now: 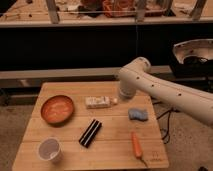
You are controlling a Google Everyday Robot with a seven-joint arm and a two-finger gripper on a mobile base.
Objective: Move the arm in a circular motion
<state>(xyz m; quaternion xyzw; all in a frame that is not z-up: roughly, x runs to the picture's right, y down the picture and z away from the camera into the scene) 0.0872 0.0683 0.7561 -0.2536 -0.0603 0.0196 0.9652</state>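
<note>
The arm [165,90] reaches over the wooden tabletop [112,147], its end effector [115,101] clenched just beside a white packet [97,102]. A dark cabinet [75,50] stands behind, with speckled grey floor [10,120] around.

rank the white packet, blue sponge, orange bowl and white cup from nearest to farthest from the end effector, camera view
The end effector is over the back right of the table.
1. white packet, just left of it
2. blue sponge, to the right
3. orange bowl, left side
4. white cup, front-left corner
</note>
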